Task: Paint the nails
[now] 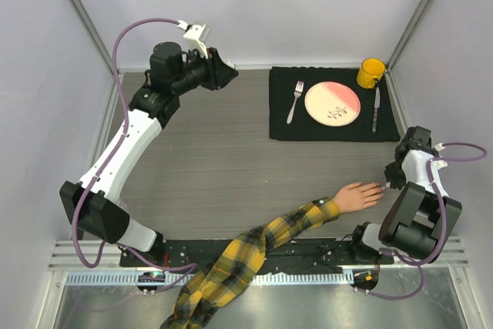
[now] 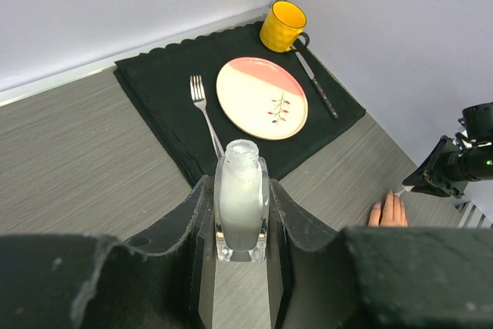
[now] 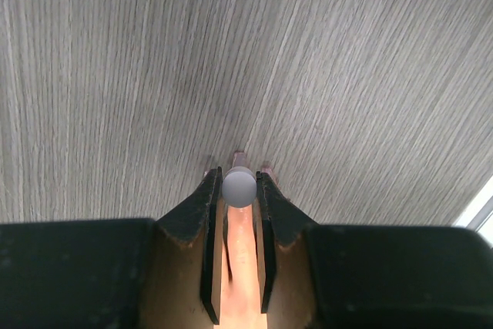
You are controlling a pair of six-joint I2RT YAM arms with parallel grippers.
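The nails point(image 1: 380, 188) are lying at the fingertips of the mannequin hand point(image 1: 360, 196), which is resting flat near the right edge of the worktop point(image 1: 231, 159), with its plaid sleeve point(image 1: 254, 250) running back over the near edge. They are too small to tell if any colour is on them.

The right claw point(image 3: 237, 181) is hovering directly above the middle fingers, closed on a round pale brush cap point(image 3: 239, 189). The brush itself is hidden under the cap, so I cannot tell whether it is touching a nail.

The left claw point(image 2: 240, 190) is waiting above the far left part of the worktop, gripping the small clear bottle point(image 2: 240, 217), which is standing upright with its neck open.

I am judging that the painting is in progress: opening the bottle is done, while finishing the nails and closing the bottle are left.
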